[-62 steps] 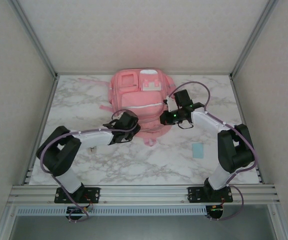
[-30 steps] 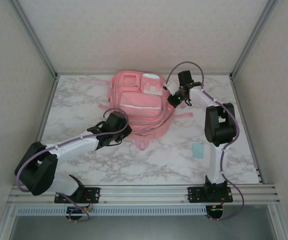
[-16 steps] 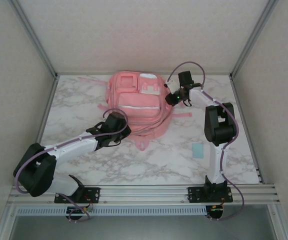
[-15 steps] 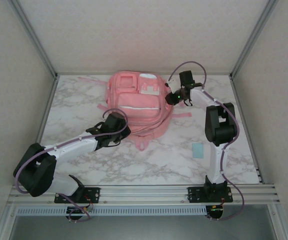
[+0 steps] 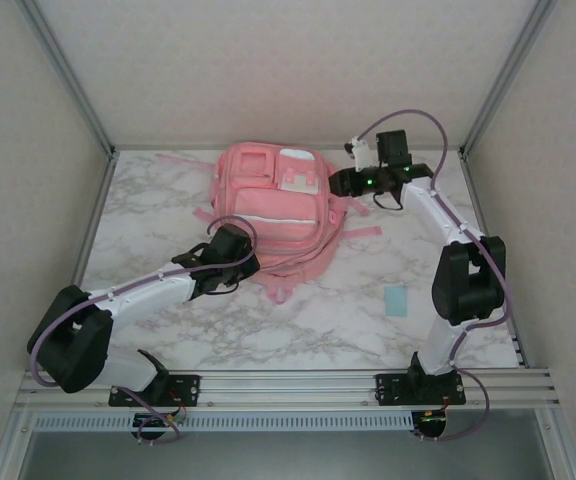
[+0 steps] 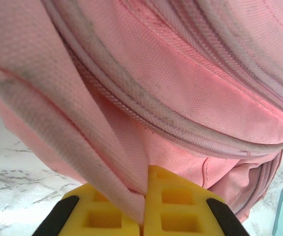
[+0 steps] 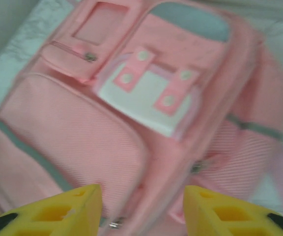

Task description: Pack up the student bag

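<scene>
Marble table: one student bag at far centre, one pale blue card nearer, to the right. Left gripper is clamped on a fold of the bag's fabric. Right gripper is spread wide by the bag's right side.

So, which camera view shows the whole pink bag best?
The top external view: the bag lies nearly whole on the table, straps included. The left wrist view gives a fold of its fabric, pinched in the left gripper. The right wrist view gives its front pockets, blurred, beyond the open right gripper.
</scene>
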Available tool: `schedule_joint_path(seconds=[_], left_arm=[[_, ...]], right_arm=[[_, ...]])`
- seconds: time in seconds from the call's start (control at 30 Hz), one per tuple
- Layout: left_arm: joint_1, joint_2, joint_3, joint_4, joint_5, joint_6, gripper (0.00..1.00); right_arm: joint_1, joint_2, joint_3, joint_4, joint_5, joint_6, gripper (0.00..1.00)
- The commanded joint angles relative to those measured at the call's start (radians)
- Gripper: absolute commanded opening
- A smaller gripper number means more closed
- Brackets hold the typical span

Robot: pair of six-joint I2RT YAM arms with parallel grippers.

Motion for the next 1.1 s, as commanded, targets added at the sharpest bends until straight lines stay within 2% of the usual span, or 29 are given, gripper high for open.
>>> schedule_joint_path(seconds=[0.0,0.23,0.5,0.7,1.07], left_arm=[[0.010,-0.003,0.038,-0.003,-0.025,0.065,0.00],[0.013,0.006,0.034,0.043,-0.011,0.060,0.00],[0.013,0.024,0.043,0.101,-0.007,0.051,0.00],[0.013,0.065,0.064,0.151,0.009,0.037,0.00],[0.013,0.117,0.119,0.177,0.016,0.046,0.00]], right_arm=[[0.052,0.008,-0.104,0.100,-0.074,0.190,0.48],[0.101,0.066,-0.167,0.249,0.051,0.392,0.47],[0.148,0.110,-0.203,0.301,0.076,0.486,0.42],[0.188,0.058,-0.298,0.314,0.063,0.550,0.41],[0.259,-0.123,-0.434,0.194,0.078,0.615,0.43]])
